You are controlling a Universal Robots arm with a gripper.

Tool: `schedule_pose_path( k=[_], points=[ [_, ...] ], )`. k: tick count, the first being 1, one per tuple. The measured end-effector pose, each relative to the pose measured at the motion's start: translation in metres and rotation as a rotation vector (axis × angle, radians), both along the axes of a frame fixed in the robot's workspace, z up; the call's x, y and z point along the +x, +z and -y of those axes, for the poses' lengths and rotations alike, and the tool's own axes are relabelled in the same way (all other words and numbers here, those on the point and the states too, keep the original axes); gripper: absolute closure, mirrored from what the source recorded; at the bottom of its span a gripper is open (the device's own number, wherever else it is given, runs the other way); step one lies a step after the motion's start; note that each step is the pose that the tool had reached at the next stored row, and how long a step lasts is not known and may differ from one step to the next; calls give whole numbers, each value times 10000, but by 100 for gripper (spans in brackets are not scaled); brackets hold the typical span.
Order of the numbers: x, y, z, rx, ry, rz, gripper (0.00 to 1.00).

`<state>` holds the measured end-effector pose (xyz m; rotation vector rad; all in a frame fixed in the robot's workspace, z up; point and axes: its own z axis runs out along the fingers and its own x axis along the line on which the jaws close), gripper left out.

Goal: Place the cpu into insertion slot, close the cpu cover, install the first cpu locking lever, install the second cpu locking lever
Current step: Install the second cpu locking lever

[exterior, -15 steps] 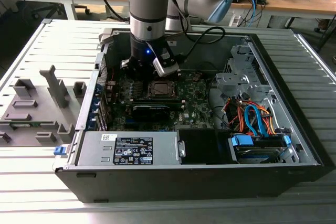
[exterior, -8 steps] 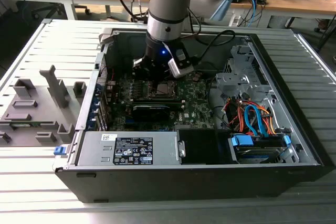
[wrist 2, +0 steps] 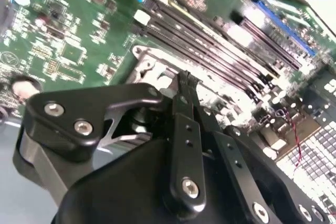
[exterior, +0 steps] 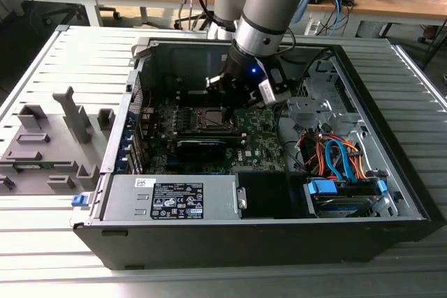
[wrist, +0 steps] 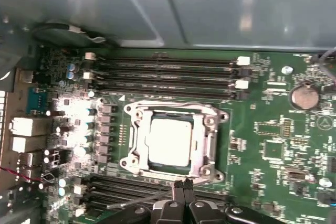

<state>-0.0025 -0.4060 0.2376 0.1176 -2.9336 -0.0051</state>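
Slatted grey tabletop (exterior: 42,256) carries an open black PC case (exterior: 265,235) lying on its side, w/ a grey fixture block (exterior: 42,151) near the tabletop's edge at the exterior view's left. Inside the case: silver power supply box (exterior: 171,197) along the near wall, drive bay w/ blue and orange cables (exterior: 339,158) toward the exterior view's right, green motherboard (exterior: 262,137) on the case floor.

The arm (exterior: 269,5) reaches down into the case from the far side, wrist just above the board's middle.

On the motherboard, in the first wrist view: four long black memory slots (wrist: 168,77) run along one side of the insertion slot (wrist: 134,142), more long black slots on the opposite side. A round coin battery (wrist: 304,96) sits well apart from the socket.

The cpu (wrist: 169,141) sits flat in the insertion slot, pale silver top showing. The cpu cover (wrist: 207,142) lies down around it, its frame bordering the chip on all sides.

The hand (wrist: 182,184) hovers just beside the socket's edge, at a side next to memory slots. Its fingers (wrist 2: 186,85) are pressed together into one narrow tip, nothing seen between them. A thin metal lever rod (wrist: 139,199) runs out from near that tip over the board; can't tell whether the tip touches it.
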Motion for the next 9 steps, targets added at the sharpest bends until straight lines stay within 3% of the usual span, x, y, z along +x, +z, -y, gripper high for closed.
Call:
schedule_pose_path(
  k=[4, 9],
  points=[
    [4, -34, 35, 1, -1, -81, 89],
    [5, -133, 50, -1, 0, -169, 89]
  ],
)
